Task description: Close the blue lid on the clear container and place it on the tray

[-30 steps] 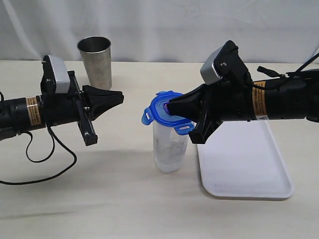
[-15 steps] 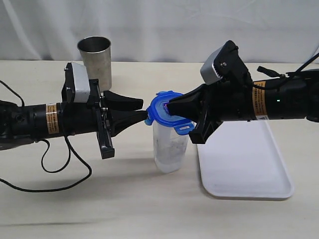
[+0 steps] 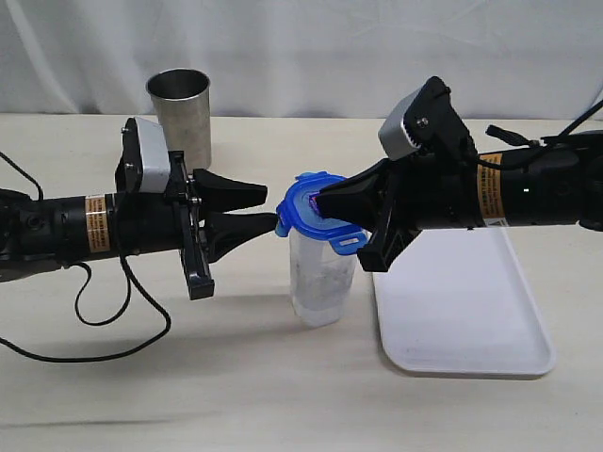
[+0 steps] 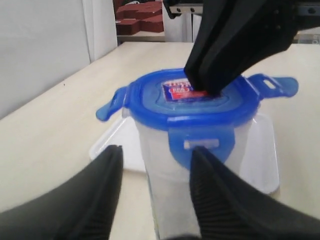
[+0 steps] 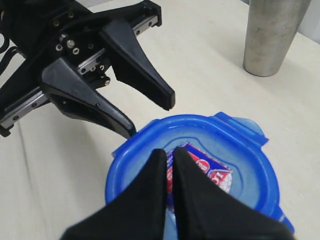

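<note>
Step in hand: sealing the lid. The clear container stands upright near the middle of the bench, just beside the long edge of the tray but not on it. The blue lid sits on its mouth, sticker face up, with its snap flaps splayed outward and not yet latched.

The right gripper has its jaws closed together, holding nothing. Its joined tips bear down on the sticker at the lid's centre, which appears to steady the lid.

The left gripper is level with the lid's rim on the side away from the tray, jaws partly spread and empty. In the left wrist view its fingers flank the nearest flap. Contact with the flap cannot be confirmed.

A steel cup stands near the far edge of the bench, well apart.

Next move, as judged: press each flap down against the container wall until it latches, keeping downward pressure on the lid. Then grip the closed container and transfer it onto the tray.
</note>
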You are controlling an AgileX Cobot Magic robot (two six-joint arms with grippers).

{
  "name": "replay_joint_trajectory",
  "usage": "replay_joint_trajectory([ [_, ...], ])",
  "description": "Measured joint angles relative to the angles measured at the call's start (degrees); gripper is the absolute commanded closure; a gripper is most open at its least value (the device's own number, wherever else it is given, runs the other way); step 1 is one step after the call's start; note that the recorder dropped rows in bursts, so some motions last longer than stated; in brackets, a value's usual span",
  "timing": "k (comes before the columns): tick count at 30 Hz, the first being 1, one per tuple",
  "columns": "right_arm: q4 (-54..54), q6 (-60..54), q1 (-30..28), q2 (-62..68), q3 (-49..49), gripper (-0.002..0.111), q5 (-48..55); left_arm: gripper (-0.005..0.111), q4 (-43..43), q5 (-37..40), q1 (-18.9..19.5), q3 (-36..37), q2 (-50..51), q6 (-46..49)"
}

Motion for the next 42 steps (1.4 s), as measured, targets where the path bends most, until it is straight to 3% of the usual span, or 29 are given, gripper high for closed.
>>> replay_joint_trajectory([
  [3,0.0,0.0,0.0,0.0,0.0,0.104,0.0,0.038,4.5,3.6,1.6,0.0,0.0,-2.4],
  [7,0.0,0.0,0.0,0.0,0.0,0.104,0.0,0.032,9.5,6.0,2.7,0.0,0.0,-4.5],
  [11,0.0,0.0,0.0,0.0,0.0,0.104,0.0,0.028,7.5,7.7,0.2,0.0,0.8,-4.1],
  [16,0.0,0.1,0.0,0.0,0.0,0.104,0.0,0.029,0.3,13.0,-4.2,-0.3,3.0,-3.0],
  [24,0.0,0.4,0.0,0.0,0.0,0.104,0.0,0.029,-4.7,14.6,-9.9,-4.4,6.9,-1.8],
  [42,0.1,0.6,0.0,0.0,0.0,0.104,0.6,0.029,-7.5,15.4,-14.7,-12.6,11.7,-1.7],
])
